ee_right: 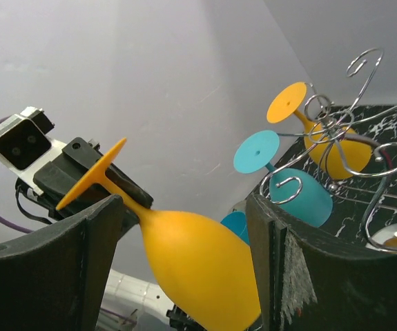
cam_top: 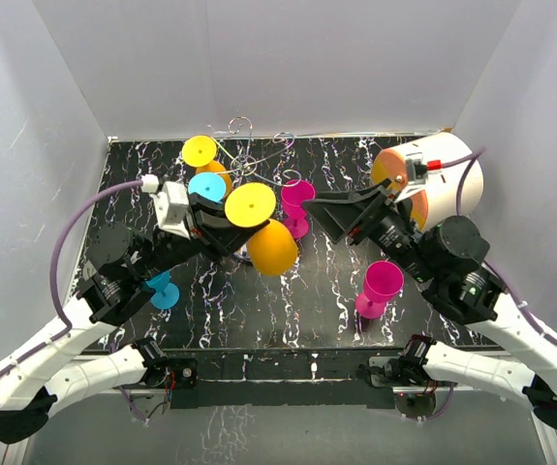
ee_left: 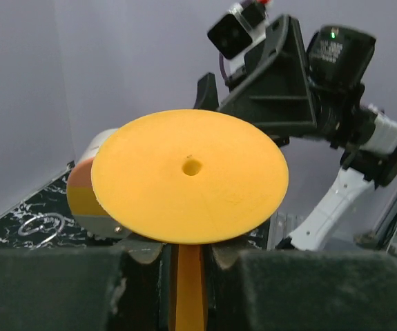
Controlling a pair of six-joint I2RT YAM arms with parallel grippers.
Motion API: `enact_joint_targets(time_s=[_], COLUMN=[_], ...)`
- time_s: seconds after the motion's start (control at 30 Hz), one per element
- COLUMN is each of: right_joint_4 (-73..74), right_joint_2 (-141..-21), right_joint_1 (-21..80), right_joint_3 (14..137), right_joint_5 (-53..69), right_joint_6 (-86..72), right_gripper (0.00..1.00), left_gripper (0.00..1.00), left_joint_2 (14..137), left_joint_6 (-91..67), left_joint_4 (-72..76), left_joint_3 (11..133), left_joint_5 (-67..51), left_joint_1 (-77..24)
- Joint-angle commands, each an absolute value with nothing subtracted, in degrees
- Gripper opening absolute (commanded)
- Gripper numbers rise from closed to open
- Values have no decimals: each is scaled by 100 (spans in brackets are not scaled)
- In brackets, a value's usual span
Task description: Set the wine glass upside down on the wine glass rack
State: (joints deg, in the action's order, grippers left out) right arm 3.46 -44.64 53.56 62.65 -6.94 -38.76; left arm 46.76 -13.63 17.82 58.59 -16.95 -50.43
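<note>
Glasses (cam_top: 273, 247) number two orange (cam_top: 199, 150), two cyan (cam_top: 206, 186), two magenta (cam_top: 380, 283).

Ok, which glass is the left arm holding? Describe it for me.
Find the wire rack at the back of the table; the left hand sits just in front. It grips the stem of an orange-yellow glass, the only one held tilted off the table, not hanging on the rack or standing.

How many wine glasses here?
6: yellow glass, blue glass hanging on rack; held yellow glass in left gripper; pink glass beside rack; second pink glass front right; second blue glass by left arm. Others may hide.
</note>
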Motion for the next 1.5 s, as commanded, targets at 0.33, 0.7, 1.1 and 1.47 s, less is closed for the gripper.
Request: enact_joint_targets(time_s=[0.33, 0.7, 1.1, 1.47], right_joint_4=[196, 791, 1066, 571], right_joint_2=[-4811, -5255, -5460, -5239], right_joint_1=[5370, 5369, 5369, 5370], right_joint_3=[6559, 7060, 7091, 6444], right_joint_5=[116, 280, 680, 510], right_joint_6=[-4956, -5151, -5361, -6240], right_gripper=[69, 59, 23, 0], left_gripper=[0, 0, 0, 57], left_joint_2=[4456, 4678, 4789, 4872], left_joint_6=[167, 373, 494, -516], left_joint_4=[872, 755, 609, 328], left_joint_3=[5742, 5839, 5896, 5925], left_joint_5=[-2335, -2280, -2312, -2109], left_joint_1=[-5058, -5061, -5056, -5056])
